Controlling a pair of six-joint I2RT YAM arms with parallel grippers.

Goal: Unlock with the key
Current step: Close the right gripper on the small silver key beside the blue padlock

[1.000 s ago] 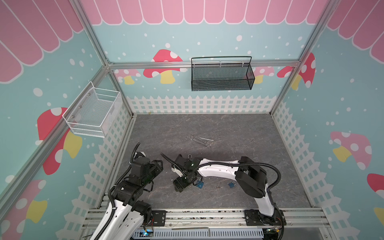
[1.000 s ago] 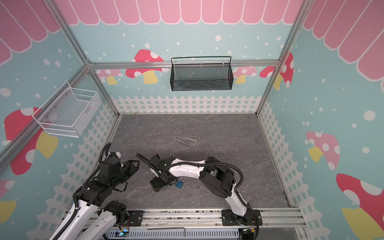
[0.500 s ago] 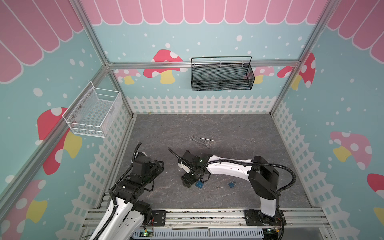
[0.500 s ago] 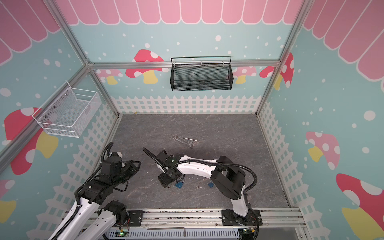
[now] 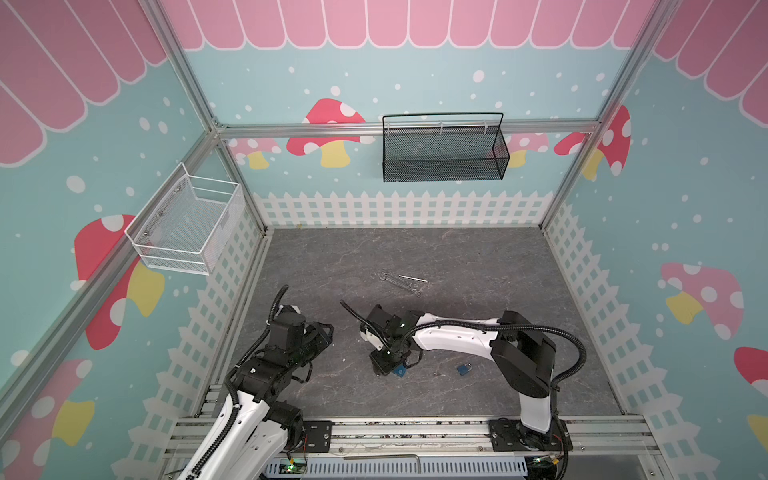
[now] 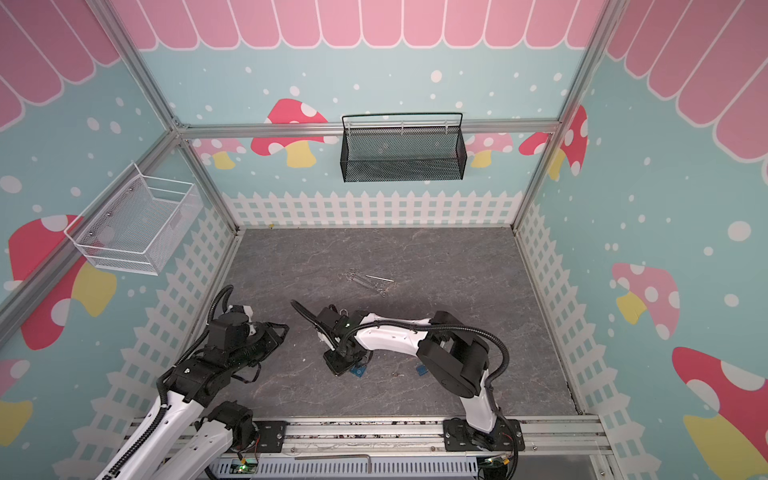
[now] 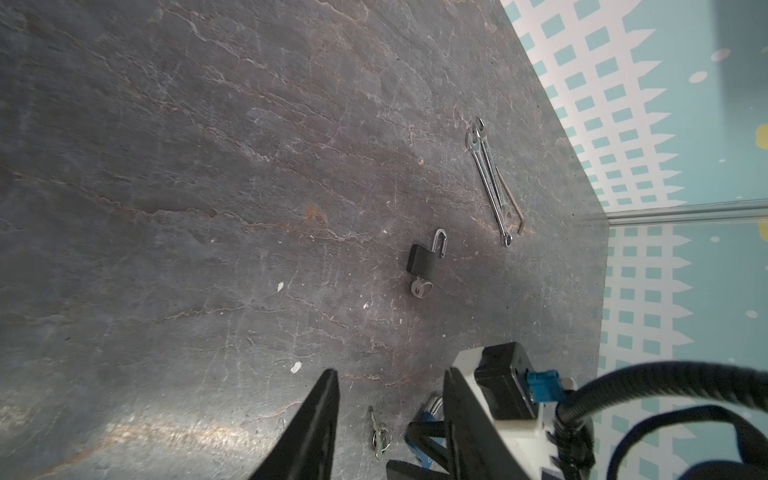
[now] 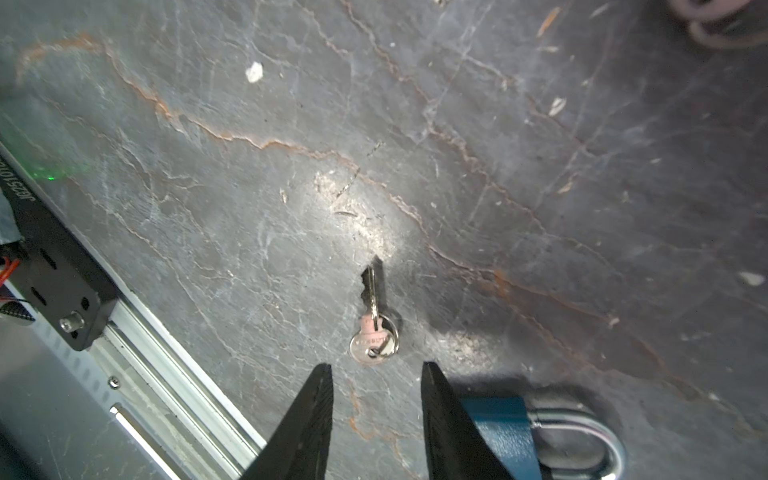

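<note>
A small silver key (image 8: 371,345) on a ring lies flat on the grey floor, just ahead of my right gripper (image 8: 376,368). That gripper is open, with bare floor between its fingers. A blue padlock (image 8: 498,432) lies against the outside of one right finger and shows beside the right gripper (image 5: 388,368) in both top views. The same key (image 7: 379,432) appears in the left wrist view, beyond my left gripper (image 7: 390,372), which is open and holds nothing. The left gripper (image 5: 322,332) hovers at the left of the floor.
A black padlock (image 7: 422,264) with a key in its keyhole lies farther out. A second blue padlock (image 5: 464,369) sits right of the right gripper. Wrenches (image 5: 401,280) lie mid-floor. The front rail (image 8: 166,374) runs close to the key. Two wire baskets hang on the walls.
My right gripper has slid rightwards over the floor up to the blue padlock, and its jaws have narrowed. The left arm has barely moved.
</note>
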